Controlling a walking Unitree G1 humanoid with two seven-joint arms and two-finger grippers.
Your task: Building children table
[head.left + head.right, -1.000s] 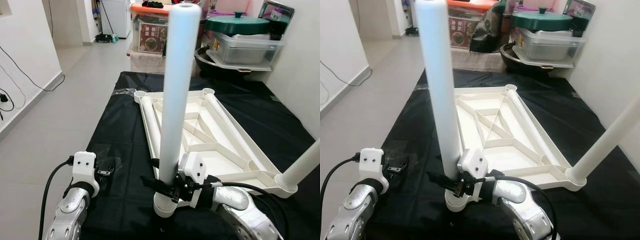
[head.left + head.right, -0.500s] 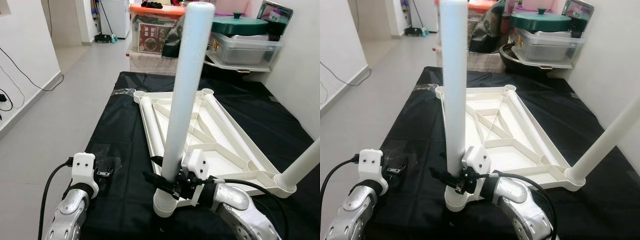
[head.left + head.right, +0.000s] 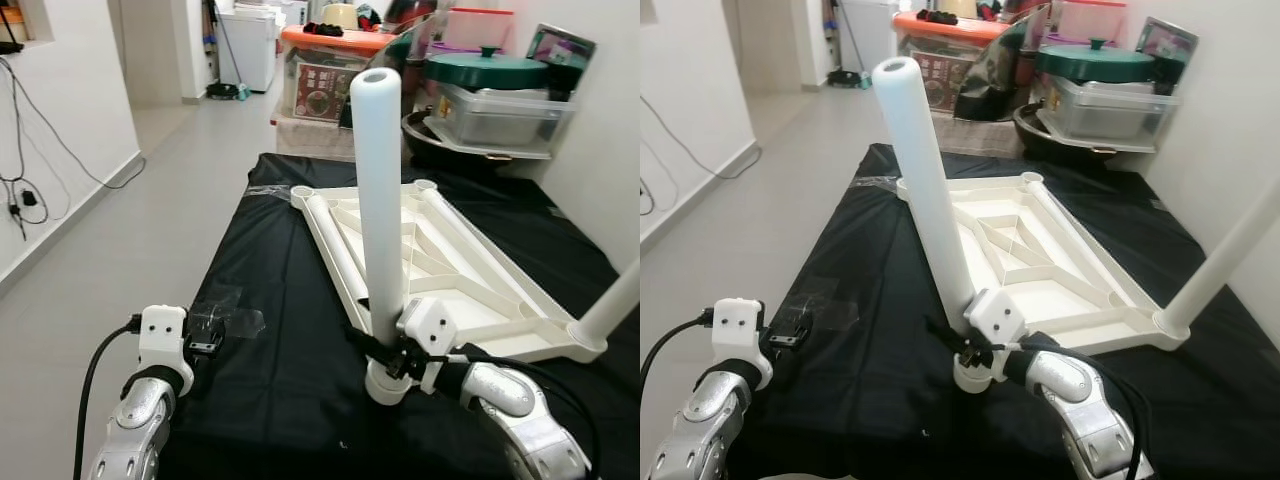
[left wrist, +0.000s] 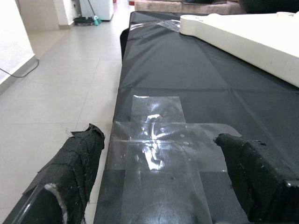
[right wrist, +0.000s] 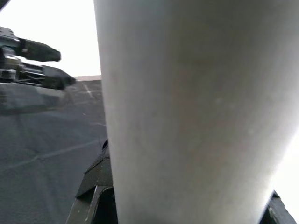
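A white plastic tabletop (image 3: 470, 290) lies upside down on a black-covered surface (image 3: 280, 300). One white tube leg (image 3: 378, 200) stands in the near corner socket (image 3: 385, 388), close to upright. My right gripper (image 3: 378, 352) is shut on this leg just above the socket; in the right wrist view the leg (image 5: 187, 93) sits between the black fingers (image 5: 96, 200). A second leg (image 3: 618, 300) stands in the right corner socket. My left gripper (image 3: 205, 345) is open at the surface's near left edge, over a clear tape patch (image 4: 154, 140).
Two bare sockets (image 3: 302, 191) sit at the tabletop's far end. Storage boxes (image 3: 335, 60) and a green-lidded pot (image 3: 490, 68) crowd the far side. A wall stands to the right. Tiled floor (image 3: 120, 230) runs along the left, with cables (image 3: 30, 170) on the wall.
The whole picture has shifted, so the camera moved. The gripped leg leaned right half a second ago and now stands nearly upright. The left gripper has stayed by the tape.
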